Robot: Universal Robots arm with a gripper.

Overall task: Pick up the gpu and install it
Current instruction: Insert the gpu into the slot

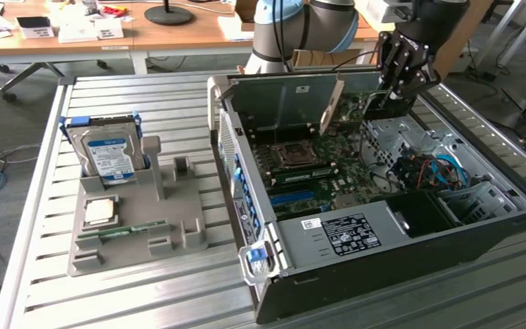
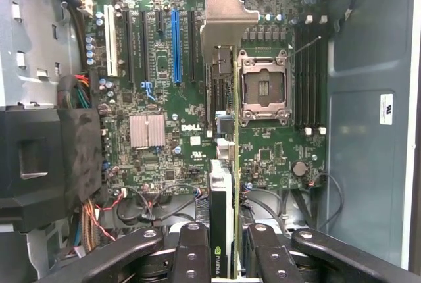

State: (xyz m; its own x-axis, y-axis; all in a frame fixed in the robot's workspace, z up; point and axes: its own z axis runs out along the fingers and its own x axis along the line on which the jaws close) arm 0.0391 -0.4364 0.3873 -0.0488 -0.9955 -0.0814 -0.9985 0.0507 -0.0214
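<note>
- Wrist view, closest in: the gripper (image 2: pixel 223 253) has both black fingers (image 2: pixel 192 253) clamped on the gpu (image 2: pixel 222 184), and it's a firm pinch on either face of the card.
- The card runs edge-on away from the camera, with its silver bracket (image 2: pixel 227 16) at the far end.
- Beyond it lies the green motherboard (image 2: pixel 164 99). There's a blue slot (image 2: pixel 175 46) to one side of the card and the CPU socket (image 2: pixel 263 89) to the other.
- Whether the card's edge touches any slot, I can't tell.
- Exterior view, near side: a slatted metal table (image 1: pixel 153 301) carries the open computer case (image 1: pixel 382 274).
- On the exterior view's left stands a gray tray (image 1: pixel 185 219), with a hard drive (image 1: pixel 107 154) upright in it and a RAM stick (image 1: pixel 121 232) lying flat.
- Farther back, the gripper (image 1: pixel 398 86) hangs over the case's far end and holds the gpu (image 1: pixel 334 103) inside the case, above the board.
- Behind all that is a wooden desk (image 1: pixel 181 34).
</note>
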